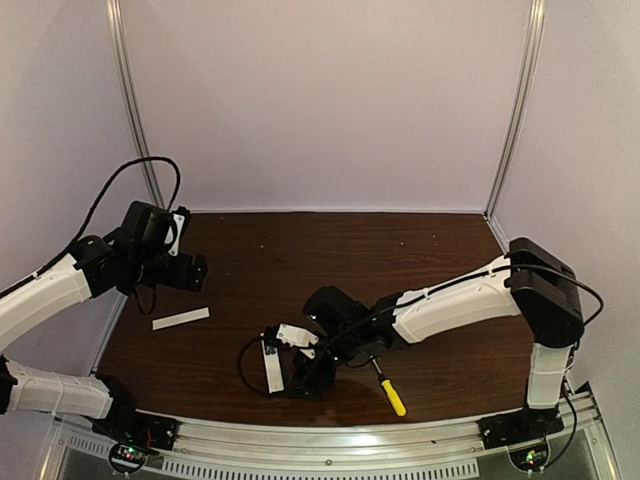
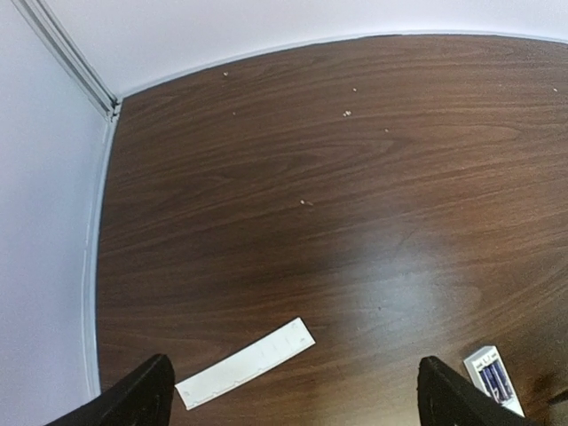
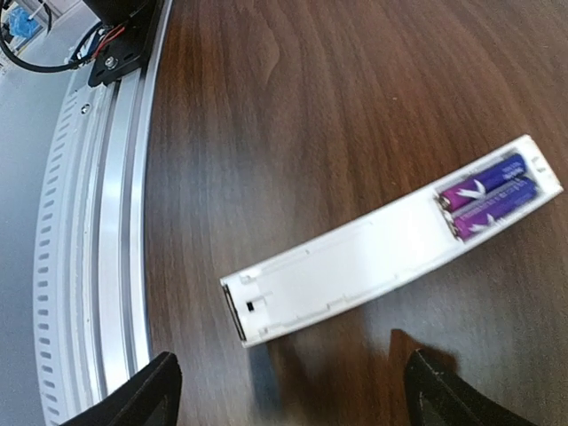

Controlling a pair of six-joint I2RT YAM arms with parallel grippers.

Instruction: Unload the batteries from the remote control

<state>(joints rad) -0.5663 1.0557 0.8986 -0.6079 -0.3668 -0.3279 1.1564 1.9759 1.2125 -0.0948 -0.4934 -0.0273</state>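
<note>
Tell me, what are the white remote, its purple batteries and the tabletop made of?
The remote control looks like matte white moulded plastic, smooth with small notches at one end. The batteries seem to be metal cells in a glossy purple wrap, judging by the sheen. The table shows dark wood grain, slightly glossy: veneer or laminate, hard to say which.

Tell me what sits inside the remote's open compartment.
Two purple batteries lie side by side in the recess at one end of the remote. Whatever is beneath them is hidden. The cover lies apart from it.
</note>
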